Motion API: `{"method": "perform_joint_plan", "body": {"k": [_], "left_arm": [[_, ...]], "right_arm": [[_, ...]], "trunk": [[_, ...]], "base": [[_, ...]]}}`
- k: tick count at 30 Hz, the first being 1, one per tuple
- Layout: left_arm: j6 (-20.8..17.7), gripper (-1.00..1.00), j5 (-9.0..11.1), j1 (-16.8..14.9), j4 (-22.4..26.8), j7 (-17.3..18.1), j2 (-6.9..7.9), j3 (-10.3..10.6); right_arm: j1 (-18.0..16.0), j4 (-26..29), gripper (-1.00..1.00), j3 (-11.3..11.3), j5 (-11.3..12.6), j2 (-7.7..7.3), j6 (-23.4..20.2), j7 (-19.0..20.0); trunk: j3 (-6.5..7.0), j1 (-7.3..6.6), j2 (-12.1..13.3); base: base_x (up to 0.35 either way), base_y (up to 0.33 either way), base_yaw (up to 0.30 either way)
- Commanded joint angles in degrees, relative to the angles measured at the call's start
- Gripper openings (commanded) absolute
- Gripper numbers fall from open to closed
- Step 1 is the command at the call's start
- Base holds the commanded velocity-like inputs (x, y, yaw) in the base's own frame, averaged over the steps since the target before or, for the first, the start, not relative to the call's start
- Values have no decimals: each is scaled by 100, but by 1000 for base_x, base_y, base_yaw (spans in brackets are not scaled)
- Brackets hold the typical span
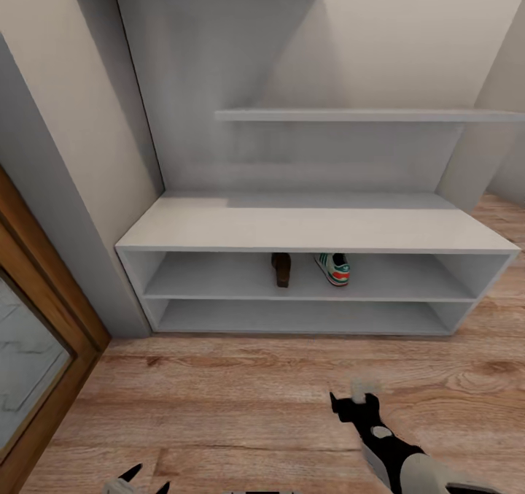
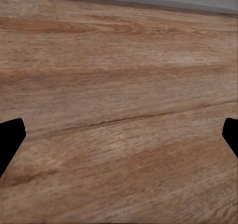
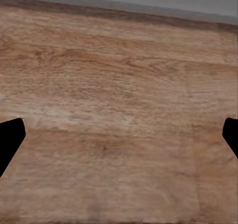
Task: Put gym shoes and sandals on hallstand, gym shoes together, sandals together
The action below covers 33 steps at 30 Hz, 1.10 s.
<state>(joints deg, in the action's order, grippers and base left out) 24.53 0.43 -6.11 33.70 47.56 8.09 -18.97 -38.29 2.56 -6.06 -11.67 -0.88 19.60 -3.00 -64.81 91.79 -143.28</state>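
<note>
Tucked under the hallstand's [image 1: 313, 228] top board, on the upper tier: one sandal [image 1: 281, 268] and one gym shoe [image 1: 334, 268], back parts hidden, details too small to tell. Cut off by the head view's lower edge: left gripper [image 1: 146, 478], just two dark fingers [image 1: 131, 473] showing. In both wrist views, only fingertip corners at the sides, with blurred corridor floor [image 2: 119, 110] between.

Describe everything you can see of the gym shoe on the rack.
The gym shoe is a white sneaker with green side stripes and a red-orange patch at the end facing the camera. It stands upright on the upper open tier of the pale-grey shoe rack, set back under the top board, which hides its far end. A dark brown sandal stands beside it with a clear gap between them. Nothing else touches it; laces and sole detail are too small to make out.
</note>
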Motion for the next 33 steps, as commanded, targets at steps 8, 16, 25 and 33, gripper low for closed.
{"method": "perform_joint_plan", "body": {"k": [8, 16, 25, 33], "left_arm": [[24, 100, 13, -3, -76, -362, -8, -27], [36, 100, 20, -4, -260, -616, -27, -212], [376, 100, 27, -5, -570, -1001, -54, -297], [1008, 100, 17, -2, -791, -1397, -226, -303]], "right_arm": [[439, -98, 100, -44, -70, -147, 282, 381], [772, -103, 100, -44, -58, -270, 313, 393], [988, -100, 100, -44, -49, -292, 330, 389], [1055, -98, 100, -68, -25, -297, 332, 380]], "trunk": [[-4, -1, -2], [-4, -1, -2], [-4, -1, -2], [-4, -1, -2]], "base": [[0, 0, 0], [0, 0, 0], [0, 0, 0], [0, 0, -36]]}}
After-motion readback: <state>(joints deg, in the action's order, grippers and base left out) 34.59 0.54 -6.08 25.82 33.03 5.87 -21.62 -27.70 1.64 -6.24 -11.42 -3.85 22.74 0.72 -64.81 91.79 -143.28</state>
